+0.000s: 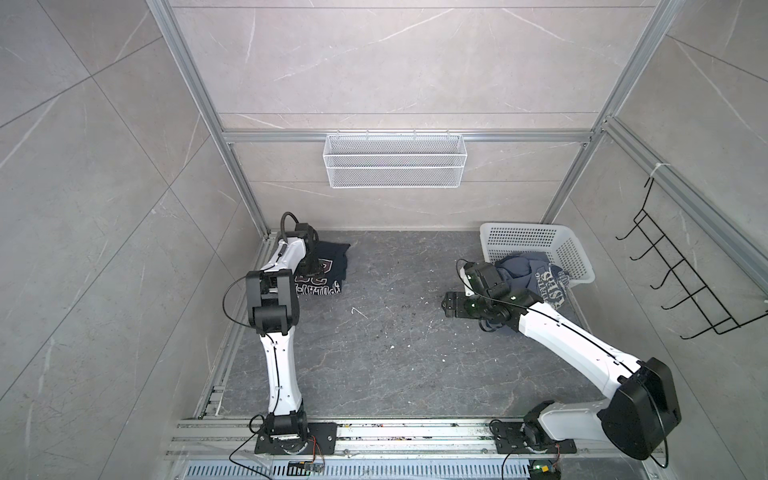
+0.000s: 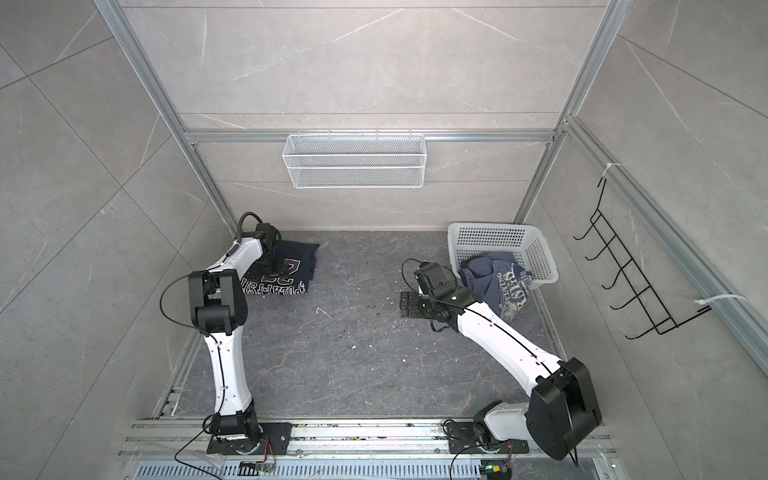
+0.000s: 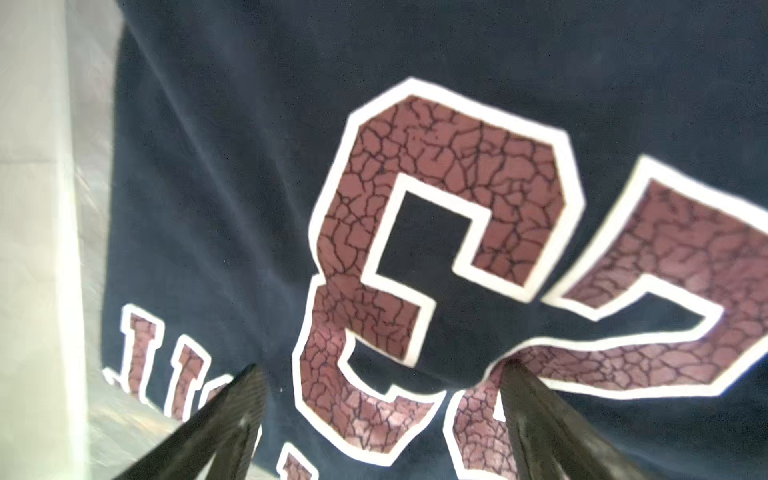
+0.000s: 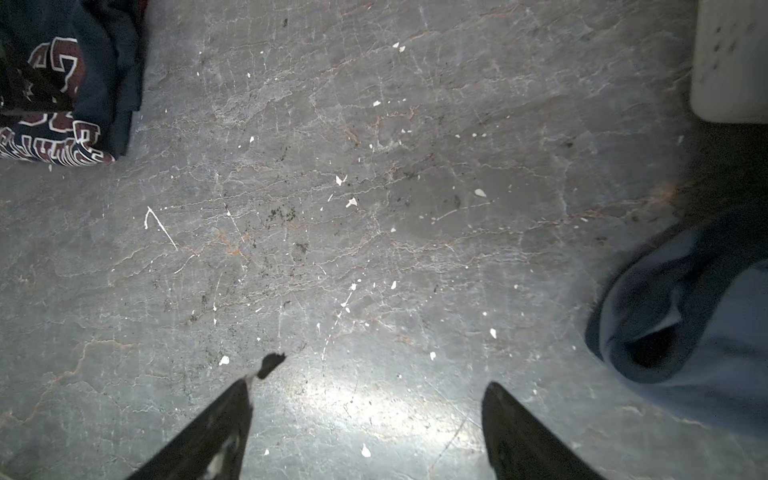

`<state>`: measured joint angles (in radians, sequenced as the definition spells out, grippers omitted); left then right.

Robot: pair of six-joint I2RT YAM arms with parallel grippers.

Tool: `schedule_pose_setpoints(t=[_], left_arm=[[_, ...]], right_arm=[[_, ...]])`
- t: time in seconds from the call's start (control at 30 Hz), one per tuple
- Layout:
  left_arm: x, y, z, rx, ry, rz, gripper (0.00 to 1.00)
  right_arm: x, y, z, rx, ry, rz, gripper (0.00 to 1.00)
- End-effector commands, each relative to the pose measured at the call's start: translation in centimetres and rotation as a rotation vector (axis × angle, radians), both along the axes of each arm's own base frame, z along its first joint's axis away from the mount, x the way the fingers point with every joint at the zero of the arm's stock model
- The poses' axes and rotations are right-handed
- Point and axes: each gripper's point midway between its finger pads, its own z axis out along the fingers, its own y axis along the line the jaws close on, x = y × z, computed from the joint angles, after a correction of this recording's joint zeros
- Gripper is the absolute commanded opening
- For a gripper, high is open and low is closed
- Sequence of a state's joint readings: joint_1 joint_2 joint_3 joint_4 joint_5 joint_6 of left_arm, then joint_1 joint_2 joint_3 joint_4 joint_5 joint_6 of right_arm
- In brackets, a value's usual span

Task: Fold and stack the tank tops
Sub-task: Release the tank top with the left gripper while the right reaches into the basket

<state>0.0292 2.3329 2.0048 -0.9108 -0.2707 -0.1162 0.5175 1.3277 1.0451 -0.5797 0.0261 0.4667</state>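
The navy "23" tank top [image 1: 328, 266] lies folded at centre-left, likely the stack's base. The left end effector [image 3: 380, 368] is spread over it, perhaps touching. The slate-blue tank top [image 1: 544, 282] spills from the white basket [image 1: 519, 226] at right, beside the spread, empty right end effector [image 4: 370, 384].

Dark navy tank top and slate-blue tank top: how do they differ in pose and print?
The dark navy tank top lies folded flat on the table; the slate-blue tank top spills crumpled from the white plastic basket. Navy carries maroon numerals, slate-blue whitish lettering. Both are printed.
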Motion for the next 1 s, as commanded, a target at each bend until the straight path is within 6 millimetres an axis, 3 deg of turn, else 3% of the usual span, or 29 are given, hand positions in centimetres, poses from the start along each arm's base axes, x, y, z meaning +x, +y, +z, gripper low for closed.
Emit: schedule_pose_setpoints(t=[0.0,0.1,0.23,0.37,0.53,0.67,0.83,0.97], left_arm=[[0.2,3.9,0.7,0.107,0.056,-0.031,0.91],[1.1,5.3,2.4,0.126,0.019,-0.007,0.91],[1.7,2.7,6.2,0.033,-0.090,0.014,0.92],[-0.2,0.9,11.6,-0.056,-0.204,0.157,0.93],[-3.6,-2.8,15.9,-0.153,-0.365,0.169,0.94],[-7.6,-5.6,16.9,-0.248,-0.447,0.140,0.94],[-11.4,-9.1,16.8,-0.416,-0.560,0.074,0.94],[-14.4,-10.5,16.5,-0.513,-0.628,0.045,0.93]], right_arm=[[-0.5,-2.5,1.1,-0.074,-0.037,-0.053,0.88],[-0.3,-4.6,1.7,-0.113,-0.048,-0.116,0.89],[1.3,-7.9,2.5,-0.178,-0.053,-0.215,0.90],[3.7,-13.0,3.2,-0.248,-0.025,-0.387,0.90],[5.1,-18.9,3.5,-0.285,-0.017,-0.592,0.88],[6.0,-22.7,1.8,-0.265,0.047,-0.709,0.87],[8.3,-24.4,-0.4,-0.207,0.075,-0.745,0.85],[9.8,-25.4,-2.8,-0.208,0.124,-0.766,0.81]])
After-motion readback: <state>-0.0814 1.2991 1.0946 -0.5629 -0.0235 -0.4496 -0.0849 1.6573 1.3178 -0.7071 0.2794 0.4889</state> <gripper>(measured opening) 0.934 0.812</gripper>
